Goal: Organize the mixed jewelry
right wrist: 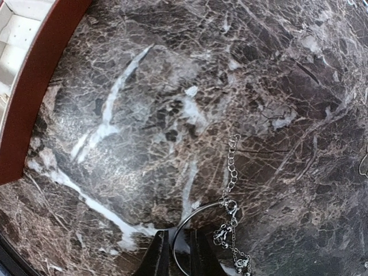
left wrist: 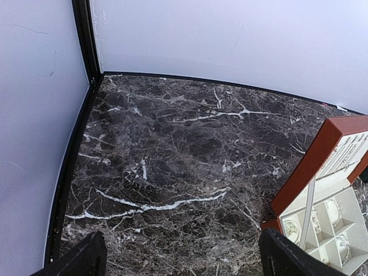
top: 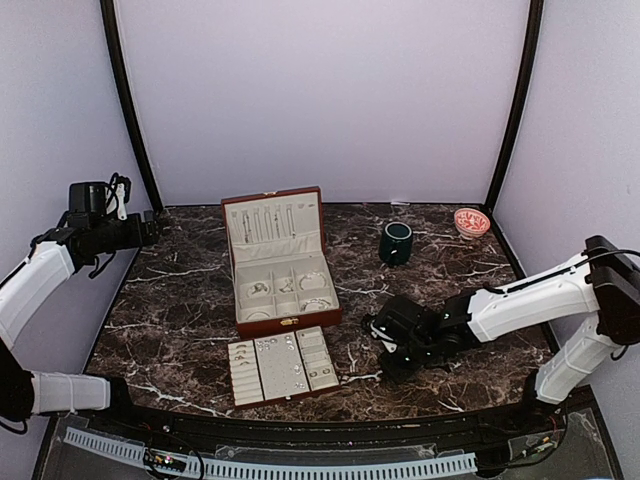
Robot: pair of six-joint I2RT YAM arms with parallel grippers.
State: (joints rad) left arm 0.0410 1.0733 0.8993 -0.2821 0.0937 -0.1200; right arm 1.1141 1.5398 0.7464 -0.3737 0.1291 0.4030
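Note:
In the right wrist view a thin silvery bangle (right wrist: 198, 215) with a clasp and a short chain (right wrist: 232, 164) lies on the dark marble. My right gripper (right wrist: 180, 256) has its two fingers close together around the bangle's wire, low over the table, right of the reddish-brown jewelry box (top: 280, 262). The open box holds small silvery pieces in its cream compartments. A cream tray insert (top: 282, 365) with more tiny pieces lies in front of it. My left gripper (left wrist: 184, 261) is open and empty, raised at the far left, with the box's corner (left wrist: 322, 172) at its right.
A dark green mug (top: 396, 243) stands behind the right gripper (top: 385, 335). A small pink patterned bowl (top: 471, 222) sits at the back right corner. Another small silvery piece (right wrist: 363, 164) lies at the right edge of the right wrist view. Walls enclose the table.

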